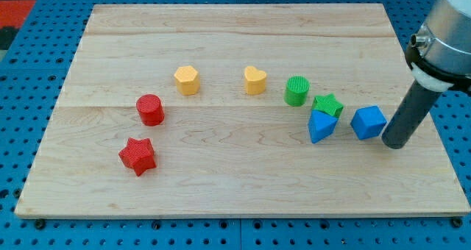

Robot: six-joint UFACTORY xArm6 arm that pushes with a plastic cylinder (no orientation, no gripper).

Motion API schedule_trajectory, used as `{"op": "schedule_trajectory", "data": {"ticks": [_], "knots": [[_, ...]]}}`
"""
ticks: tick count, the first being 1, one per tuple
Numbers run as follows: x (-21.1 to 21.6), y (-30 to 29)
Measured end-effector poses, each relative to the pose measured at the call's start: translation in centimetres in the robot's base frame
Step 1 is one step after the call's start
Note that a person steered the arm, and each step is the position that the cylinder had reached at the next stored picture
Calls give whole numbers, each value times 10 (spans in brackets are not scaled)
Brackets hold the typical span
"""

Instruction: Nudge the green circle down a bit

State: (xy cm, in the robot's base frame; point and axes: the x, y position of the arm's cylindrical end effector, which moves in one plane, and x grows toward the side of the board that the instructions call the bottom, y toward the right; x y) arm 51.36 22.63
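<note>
Pale wooden board (pixel 221 37), ribbed green circle (pixel 297 90), my tip (pixel 394 143) far right

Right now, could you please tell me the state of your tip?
My tip: no gripper, holding nothing; just right of the blue cube, far from the green circle.

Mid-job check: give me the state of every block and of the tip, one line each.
green circle: upright, untouched
green star: against blue triangle
blue triangle: below green star
blue cube: just left of my tip
yellow hexagon: alone
yellow heart: alone
red circle: alone
red star: alone
my tip: on board, far from green circle
</note>
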Motion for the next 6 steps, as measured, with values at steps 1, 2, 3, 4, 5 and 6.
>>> {"op": "schedule_trajectory", "data": {"ticks": [1, 2, 3, 4, 5, 6], "knots": [[-16, -1], [-35, -72], [-47, -81], [-85, -45], [-137, -84], [-145, -185]]}}
